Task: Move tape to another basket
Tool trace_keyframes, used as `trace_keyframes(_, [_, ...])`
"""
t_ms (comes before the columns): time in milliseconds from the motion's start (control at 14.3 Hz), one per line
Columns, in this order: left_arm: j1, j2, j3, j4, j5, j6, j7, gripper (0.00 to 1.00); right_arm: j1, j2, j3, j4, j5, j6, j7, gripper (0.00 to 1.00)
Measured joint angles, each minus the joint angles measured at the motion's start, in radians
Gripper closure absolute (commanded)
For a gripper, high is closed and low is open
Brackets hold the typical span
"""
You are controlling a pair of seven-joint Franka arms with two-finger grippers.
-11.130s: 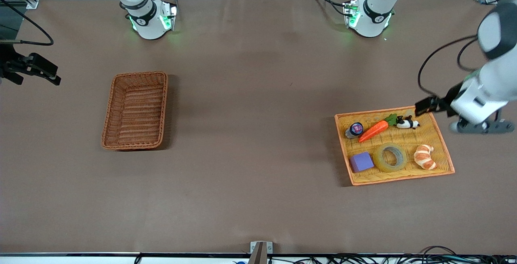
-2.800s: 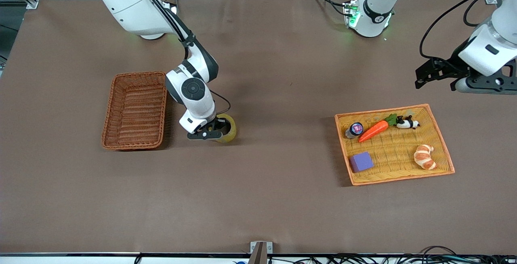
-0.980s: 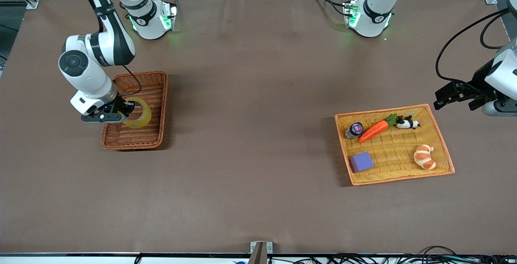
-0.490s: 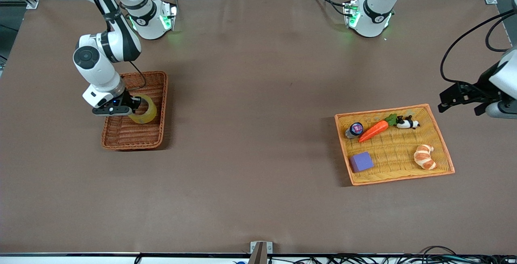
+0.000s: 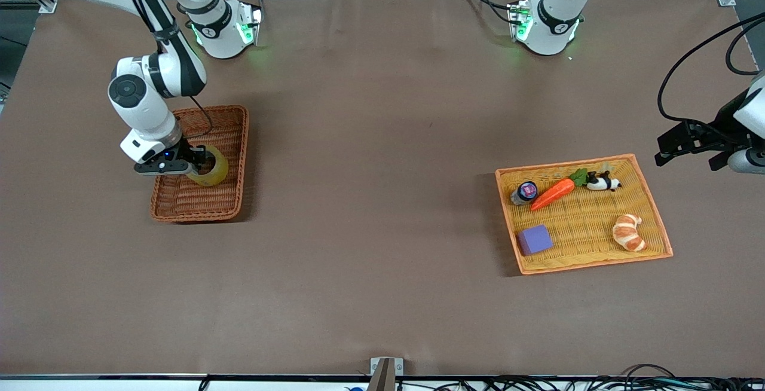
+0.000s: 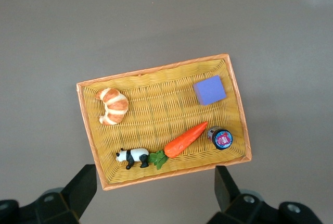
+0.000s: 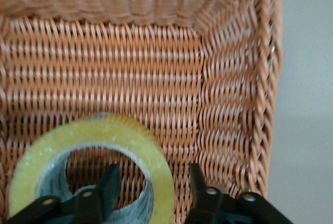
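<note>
I am watching the right gripper hanging inside the basket, its jaws opening to release the tape: one finger is sitting inside the ring, the other outside the wall. The tape is showing as a thick ring of translucent yellowish film with a greyish inner core, lying loose between the opening fingers, on the woven floor of the reddish-brown wicker basket, toward the side wall that faces the left arm's end.

The left gripper is waiting in the air near the table's edge at its own end, jaws spread apart with nothing between them; its fingers are framing the yellow tray in the left wrist view.

In that tray I am seeing a small jar with a pink-and-blue label on its lid; the writing is too small to read. No other lettering is showing on the tape.
</note>
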Motion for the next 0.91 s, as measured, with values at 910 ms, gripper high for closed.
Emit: trace_keyframes(910, [0.009, 0.000, 0.003, 0.020, -0.048, 0.008, 0.002, 0.00, -0.077, -0.147, 0.163, 0.652, 0.119, -0.828, 0.015, 0.00])
